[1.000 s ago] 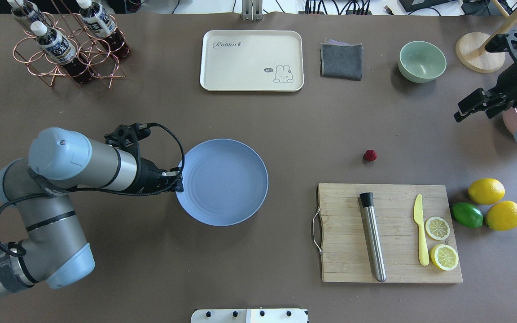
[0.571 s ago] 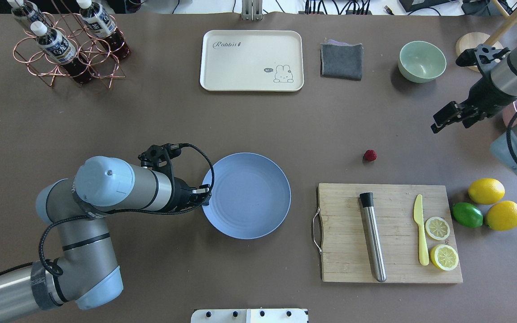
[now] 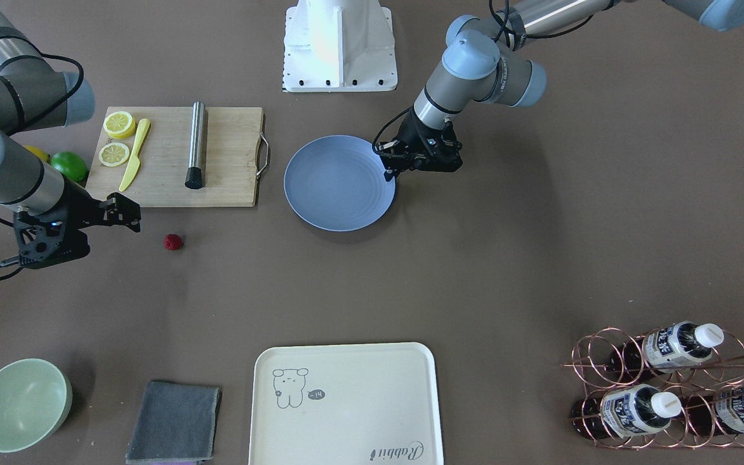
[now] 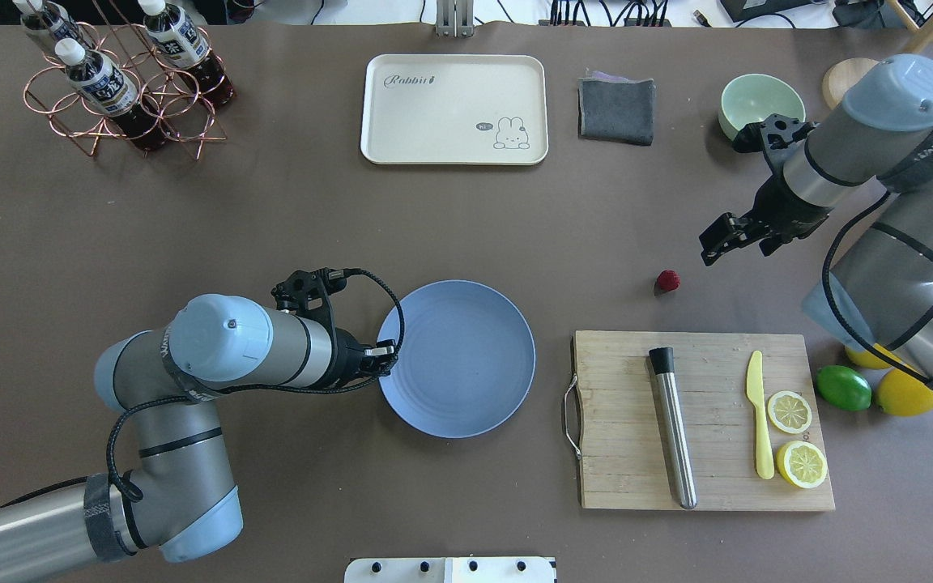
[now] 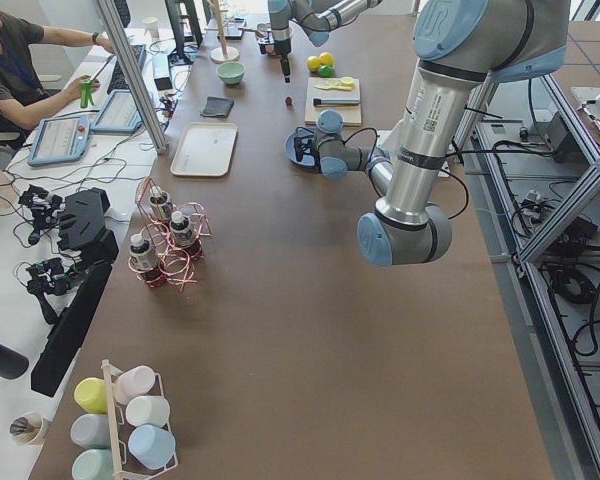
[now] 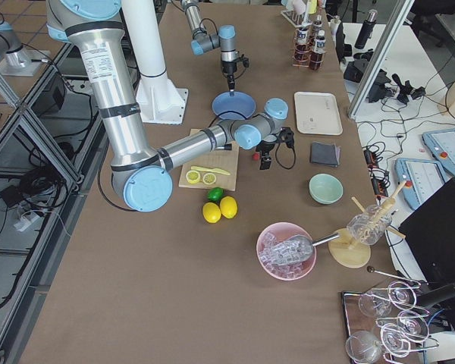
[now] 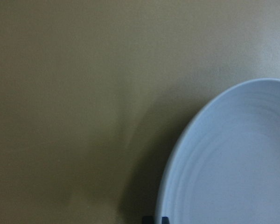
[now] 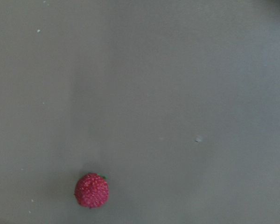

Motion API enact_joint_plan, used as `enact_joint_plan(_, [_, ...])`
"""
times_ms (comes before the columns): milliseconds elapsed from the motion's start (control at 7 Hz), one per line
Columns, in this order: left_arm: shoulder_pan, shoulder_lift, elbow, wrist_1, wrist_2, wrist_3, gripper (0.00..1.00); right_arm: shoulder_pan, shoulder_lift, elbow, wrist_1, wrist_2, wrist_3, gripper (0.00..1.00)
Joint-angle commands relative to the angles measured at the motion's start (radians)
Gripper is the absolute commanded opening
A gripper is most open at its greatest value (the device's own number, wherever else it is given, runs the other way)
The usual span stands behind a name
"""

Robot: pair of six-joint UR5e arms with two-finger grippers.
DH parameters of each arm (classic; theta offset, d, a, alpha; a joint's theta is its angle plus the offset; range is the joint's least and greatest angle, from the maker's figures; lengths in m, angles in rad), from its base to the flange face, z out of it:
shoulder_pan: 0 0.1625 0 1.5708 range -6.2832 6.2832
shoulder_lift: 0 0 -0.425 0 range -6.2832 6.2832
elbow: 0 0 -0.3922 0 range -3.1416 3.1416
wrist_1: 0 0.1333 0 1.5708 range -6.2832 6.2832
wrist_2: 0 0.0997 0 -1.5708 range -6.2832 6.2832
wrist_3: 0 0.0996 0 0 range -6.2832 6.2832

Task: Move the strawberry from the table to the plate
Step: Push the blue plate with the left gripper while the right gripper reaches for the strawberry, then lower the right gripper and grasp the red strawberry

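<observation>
The strawberry (image 4: pixel 667 281) is a small dark-red berry lying alone on the brown table (image 4: pixel 272 227), just beyond the cutting board; it also shows low in the right wrist view (image 8: pixel 91 190). My right gripper (image 4: pixel 709 247) hovers open a short way to its right and above the table, touching nothing. The light-blue plate (image 4: pixel 466 364) sits mid-table, with nothing on it. My left gripper (image 4: pixel 386 357) is shut on the plate's left rim (image 7: pixel 177 154). About a plate's width of table separates berry and plate.
A wooden cutting board (image 4: pixel 628 461) holds a metal cylinder (image 4: pixel 673 429), a yellow knife (image 4: pixel 758 413) and two lemon slices. A lime (image 4: pixel 842 388) and lemons lie to its right. At the far side stand a cream tray (image 4: pixel 454 109), grey cloth (image 4: pixel 616 109), green bowl (image 4: pixel 758 101) and bottle rack (image 4: pixel 122 81).
My left gripper has carried the plate to the right, toward the cutting board, and lowered it. My right arm has swung in from the right edge to just beside the strawberry, which has not moved.
</observation>
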Motion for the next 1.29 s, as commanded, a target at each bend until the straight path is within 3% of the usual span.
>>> enact_joint_plan(0, [-0.016,0.003,0.0,0.001,-0.001,0.003,0.34,-0.055,0.034,-0.048,0.069,-0.035,0.062,1.0])
enact_joint_plan(143, [-0.025,0.004,0.0,0.001,-0.006,0.003,0.65,-0.078,0.048,-0.057,0.069,-0.057,0.099,1.0])
enact_joint_plan(429, [-0.037,0.004,-0.001,0.001,-0.009,0.003,0.71,-0.098,0.06,-0.071,0.071,-0.065,0.101,0.99])
enact_joint_plan(857, [-0.042,0.006,-0.004,0.001,-0.009,0.003,0.71,-0.103,0.068,-0.094,0.071,-0.065,0.102,0.74])
enact_joint_plan(1000, [-0.042,0.006,-0.007,0.001,-0.008,0.002,0.71,-0.103,0.068,-0.096,0.071,-0.065,0.104,0.5])
enact_joint_plan(1143, [-0.042,0.006,-0.008,0.001,-0.008,0.002,0.71,-0.103,0.07,-0.096,0.071,-0.063,0.104,0.06])
